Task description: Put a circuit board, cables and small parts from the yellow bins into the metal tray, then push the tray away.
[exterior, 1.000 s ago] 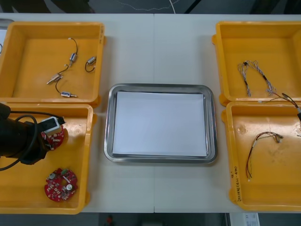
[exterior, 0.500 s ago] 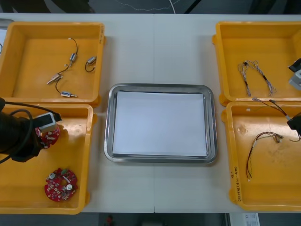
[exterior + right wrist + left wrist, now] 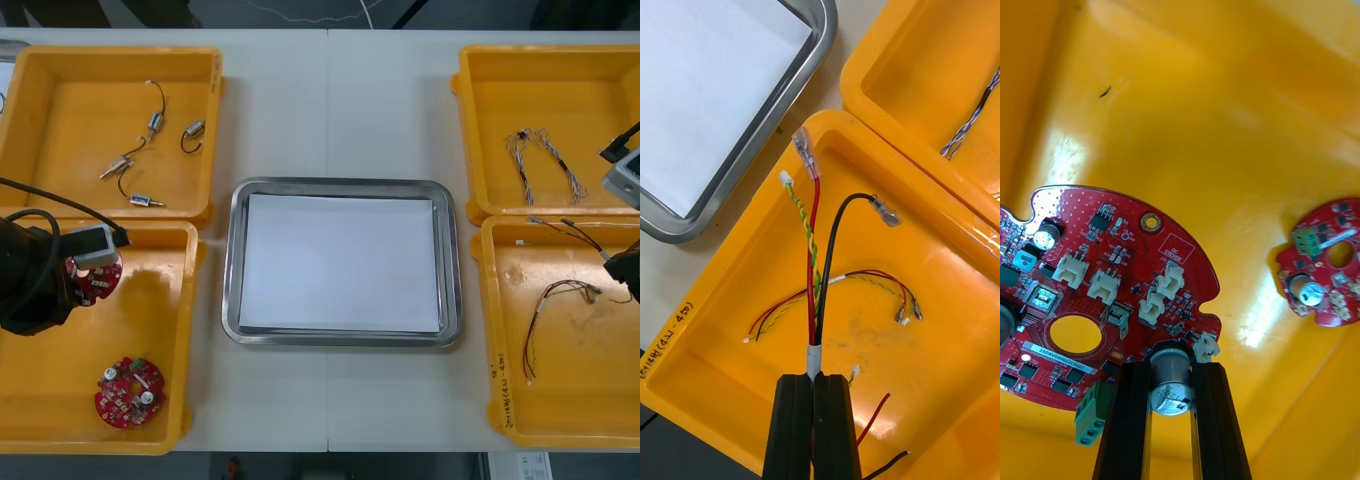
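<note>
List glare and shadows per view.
Front view: soft shadow on the near-left yellow plastic bin floor beside the round red circuit board in the left tool. Left wrist view: white glare patches on that floor. Right wrist view: right tool grips red, black and yellow cables; near-right yellow bin rim glints.

Red circuit board [image 3: 97,281] above near-left yellow bin [image 3: 165,400]; cable bundle [image 3: 813,247] above near-right bin [image 3: 570,400]

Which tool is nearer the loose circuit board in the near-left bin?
Left. The left tool holds a second board over that same bin, beyond the loose circuit board. The right tool is across the table, holding cables over the near-right bin.
</note>
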